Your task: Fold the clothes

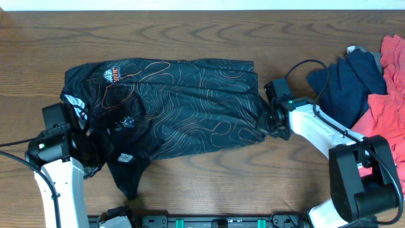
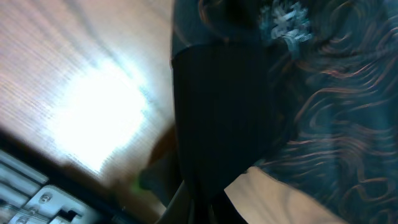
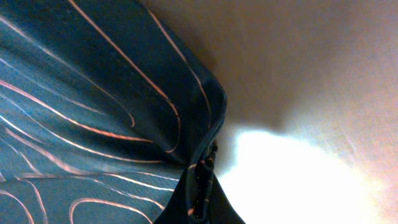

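A black jersey (image 1: 177, 107) with thin orange contour lines lies spread across the middle of the table, its logos at the left end. My left gripper (image 1: 88, 140) holds the jersey's left side up above the table and is shut on it. In the left wrist view, dark cloth (image 2: 217, 124) runs down between the jaws of the left gripper (image 2: 202, 214). At the jersey's right edge my right gripper (image 1: 266, 120) is shut on a pinched fold of the cloth. The right wrist view shows that fold (image 3: 199, 180) gathered into the right gripper (image 3: 202, 202), with bare table beside it.
A navy shirt (image 1: 348, 82) and red clothes (image 1: 387, 107) lie in a heap at the table's right end, behind my right arm. A dark rail (image 1: 202, 221) runs along the front edge between the two arm bases.
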Motion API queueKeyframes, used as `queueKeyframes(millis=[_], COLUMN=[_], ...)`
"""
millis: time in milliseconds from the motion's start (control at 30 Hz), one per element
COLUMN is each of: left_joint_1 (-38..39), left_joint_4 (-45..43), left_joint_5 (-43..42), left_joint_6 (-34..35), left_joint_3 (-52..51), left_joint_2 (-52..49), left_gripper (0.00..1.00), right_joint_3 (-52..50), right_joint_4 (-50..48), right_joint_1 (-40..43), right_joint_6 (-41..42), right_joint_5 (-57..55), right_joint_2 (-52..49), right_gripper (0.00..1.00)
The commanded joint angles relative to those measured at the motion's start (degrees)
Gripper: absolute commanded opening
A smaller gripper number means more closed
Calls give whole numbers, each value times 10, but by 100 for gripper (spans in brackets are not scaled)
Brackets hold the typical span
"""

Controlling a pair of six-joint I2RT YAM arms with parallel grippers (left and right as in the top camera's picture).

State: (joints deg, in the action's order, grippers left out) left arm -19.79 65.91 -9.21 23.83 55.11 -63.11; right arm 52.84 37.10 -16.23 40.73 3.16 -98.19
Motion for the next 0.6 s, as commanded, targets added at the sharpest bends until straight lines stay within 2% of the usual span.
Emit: queueKeyframes(millis=[0,167,333,567], left_joint_1=[-3,-3,-3,-3], left_joint_4=[-25,-52,-47,-41], left_joint_5=[-62,-125,-125,-124], left_joint_6=[-23,-50,-73,-73], left_joint_3=[18,94,233,392], left_joint_2=[2,2,4,25], left_gripper=[6,6,6,6], right_joint_3=[49,173,290,384], right_joint_4=[37,137,209,258], right_joint_1=[31,93,114,113], right_joint_6=[-74,-129,-196,-233], right_joint_5=[-6,-5,-5,-28], right_joint_2=[70,169,241,307], right_gripper=[1,1,1,1])
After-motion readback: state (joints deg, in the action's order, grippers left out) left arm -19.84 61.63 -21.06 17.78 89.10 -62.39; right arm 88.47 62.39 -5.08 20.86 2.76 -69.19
